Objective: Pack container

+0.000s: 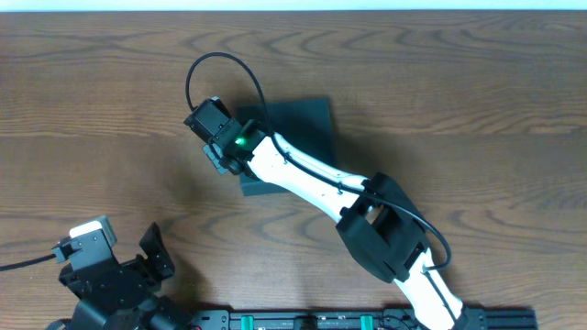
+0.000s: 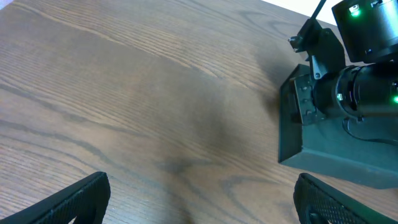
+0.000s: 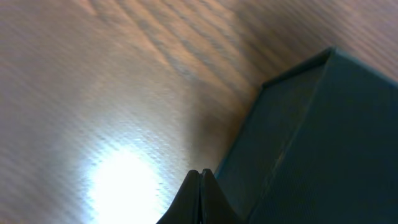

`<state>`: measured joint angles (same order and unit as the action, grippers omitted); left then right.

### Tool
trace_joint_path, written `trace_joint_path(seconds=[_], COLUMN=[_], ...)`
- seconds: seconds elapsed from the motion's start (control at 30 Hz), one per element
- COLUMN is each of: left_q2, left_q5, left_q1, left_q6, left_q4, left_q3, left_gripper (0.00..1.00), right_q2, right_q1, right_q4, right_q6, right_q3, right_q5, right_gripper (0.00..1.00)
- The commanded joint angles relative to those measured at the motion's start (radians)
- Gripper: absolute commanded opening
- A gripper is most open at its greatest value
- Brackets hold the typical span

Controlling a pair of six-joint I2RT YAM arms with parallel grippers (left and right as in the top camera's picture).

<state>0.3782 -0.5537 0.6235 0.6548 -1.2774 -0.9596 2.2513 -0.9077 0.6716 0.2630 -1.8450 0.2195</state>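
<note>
The container is a dark teal-black square box lying closed on the wooden table, mid-centre in the overhead view. It also shows in the left wrist view and the right wrist view. My right gripper is shut with nothing between its fingers, its tips at the box's left edge next to the table. The right arm lies across the box in the overhead view, and the fingers show at the box's left edge there. My left gripper is open and empty, raised over the front left of the table, apart from the box.
The wooden table spreads around the box. A black rail runs along the front edge. The right arm's cable loops above the box.
</note>
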Motion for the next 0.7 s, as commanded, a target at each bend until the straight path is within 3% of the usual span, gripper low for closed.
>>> trace_joint_path(seconds=[0.0, 0.47, 0.67], left_q2=[-0.003, -0.003, -0.003], left_q5=[-0.014, -0.014, -0.014], left_q1=[-0.002, -0.002, -0.002], left_q6=[0.007, 0.007, 0.007], left_q4=[-0.002, -0.002, -0.002], left_q3=[0.000, 0.000, 0.000], left_gripper=[0.95, 0.95, 0.95], right_q2=[0.024, 0.017, -0.098], right_q1=[0.036, 0.034, 0.003], right_q4=[0.021, 0.026, 0.040], right_q6=[0.013, 0.014, 0.013], right_q3=[-0.011, -0.012, -0.012], right_q5=[0.121, 0.176, 0.175], right_gripper=[0.02, 0.01, 0.02])
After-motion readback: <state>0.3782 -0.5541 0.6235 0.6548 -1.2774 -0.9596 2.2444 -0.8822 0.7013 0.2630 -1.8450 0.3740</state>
